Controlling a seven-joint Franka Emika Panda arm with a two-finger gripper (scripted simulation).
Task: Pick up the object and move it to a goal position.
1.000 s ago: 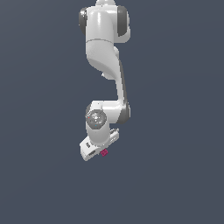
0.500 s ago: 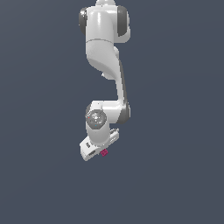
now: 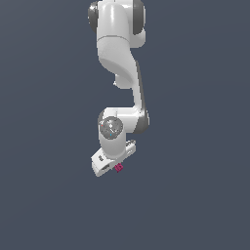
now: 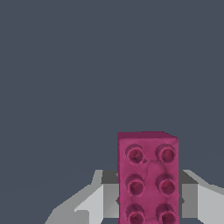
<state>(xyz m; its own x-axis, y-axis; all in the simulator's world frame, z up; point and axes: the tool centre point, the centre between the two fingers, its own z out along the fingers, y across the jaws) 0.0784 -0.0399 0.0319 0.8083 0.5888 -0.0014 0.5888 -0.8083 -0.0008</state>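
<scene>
My gripper (image 3: pixel 116 168) is clamped on the brick (image 3: pixel 118 168). In the wrist view the brick (image 4: pixel 147 177) sits between my two fingers (image 4: pixel 89 204), one pad pressed to each long side, its studded face turned toward the camera. I count two columns of round studs, three rows showing, with the lowest row cut by the edge of the picture. The brick is magenta-pink, with a faint mottled texture on its surface, and its far end pokes out past my fingertips. The finger on the other side of it reaches the picture's edge, so I see only part of it.

In the exterior view my arm (image 3: pixel 119 63) hangs down from the top of the picture, bends at the elbow, and folds back to the wrist (image 3: pixel 112 128). My hand (image 3: pixel 108 161) is tilted, its body slanting down toward the exterior view's left. The brick shows there only as a tiny pink speck at the hand's lower edge, far smaller than the hand itself, on the side toward the exterior view's right.

Everything around is a flat, uniform dark blue-grey; I cannot tell any surface beneath the brick in either view.
</scene>
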